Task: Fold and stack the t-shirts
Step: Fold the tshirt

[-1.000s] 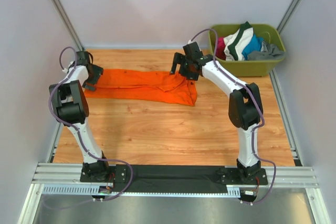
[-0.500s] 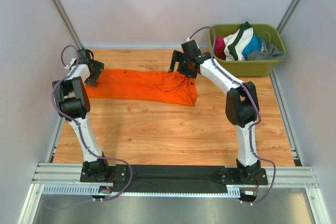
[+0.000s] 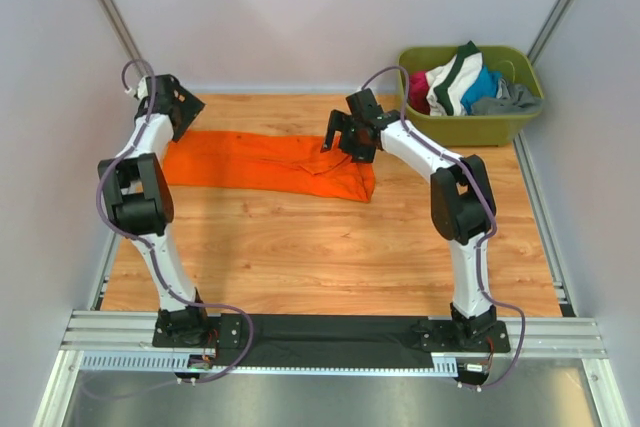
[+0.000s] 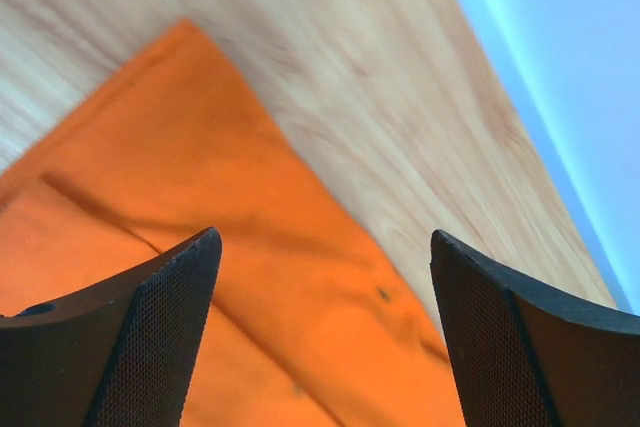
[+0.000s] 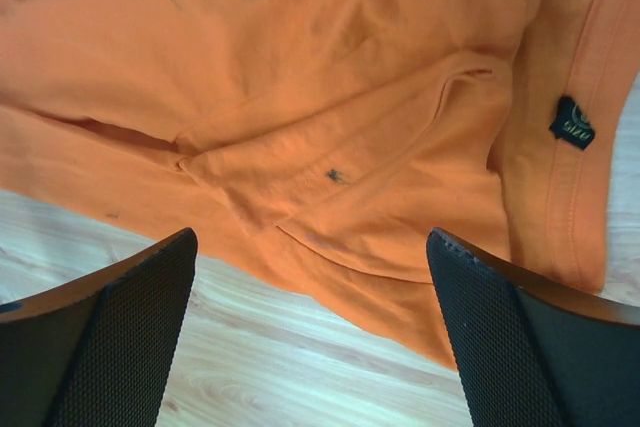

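Note:
A plain bright orange t-shirt (image 3: 270,160) lies in a long, rumpled strip across the back of the wooden table (image 3: 330,247). My left gripper (image 3: 180,115) hovers open just above and behind the shirt's left end. In the left wrist view, orange cloth (image 4: 230,247) lies below the left gripper (image 4: 325,247), and nothing is between the fingers. My right gripper (image 3: 345,139) is open over the shirt's right end. Folds of the t-shirt (image 5: 330,127) and a small dark label (image 5: 572,123) show beyond the empty right gripper (image 5: 311,235).
An olive-green tub (image 3: 470,129) at the back right corner holds several bunched garments (image 3: 462,82). Walls close in the table at the back and on both sides. A metal rail (image 3: 330,332) at the near edge carries both arm bases.
My left gripper has moved off the shirt's left end toward the back left corner. The right gripper has shifted only slightly over the right end. The shirt lies as before.

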`<state>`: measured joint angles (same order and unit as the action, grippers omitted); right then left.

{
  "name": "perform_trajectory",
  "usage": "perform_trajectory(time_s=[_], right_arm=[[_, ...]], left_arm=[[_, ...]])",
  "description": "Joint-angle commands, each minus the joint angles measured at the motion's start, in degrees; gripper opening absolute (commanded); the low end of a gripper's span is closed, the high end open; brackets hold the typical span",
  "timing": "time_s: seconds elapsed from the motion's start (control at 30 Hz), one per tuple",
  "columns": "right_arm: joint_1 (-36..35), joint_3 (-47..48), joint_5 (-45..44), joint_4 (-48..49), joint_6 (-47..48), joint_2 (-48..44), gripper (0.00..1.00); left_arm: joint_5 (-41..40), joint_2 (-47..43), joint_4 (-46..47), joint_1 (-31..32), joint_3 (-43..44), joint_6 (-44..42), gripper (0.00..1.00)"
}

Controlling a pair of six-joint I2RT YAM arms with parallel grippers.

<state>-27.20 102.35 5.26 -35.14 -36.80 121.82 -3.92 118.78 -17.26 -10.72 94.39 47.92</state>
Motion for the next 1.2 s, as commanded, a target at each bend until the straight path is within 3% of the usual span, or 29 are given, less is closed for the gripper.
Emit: perform_trajectory(time_s=[0.0,0.2,0.37,0.57,0.97,1.17], right_arm=[[-0.48,-1.71,1.51,4.63,-4.24,-2.82,0.97],[-0.66,-5.22,1.78,9.03,-10.05,-1.85,0.95],[-0.84,-8.03,0.89,11.31,-12.68,-2.11,0.92],[-1.71,-8.74,-2.61,9.56,-12.60,-1.76,0.93],[-2.07,-5.50,-5.17,7.54,-9.26,4.83,0.93],[-1.98,-1.73,-7.10,7.01,-5.76,7.29,0.93]], left_arm=[[1.19,-12.76,1.79,3.86,-1.22,-8.10,0.92],[6.72,-22.44,2.66,9.05,-9.48,-14.51,0.92],[8.41,-22.89,-2.68,9.67,-10.19,-20.57,0.91],[1.99,-15.52,-15.77,9.32,-2.90,-26.47,0.91],[5.59,1.00,-16.40,6.24,-1.67,-22.17,0.88],[5.16,0.40,-17.02,6.15,-4.03,-19.02,0.88]])
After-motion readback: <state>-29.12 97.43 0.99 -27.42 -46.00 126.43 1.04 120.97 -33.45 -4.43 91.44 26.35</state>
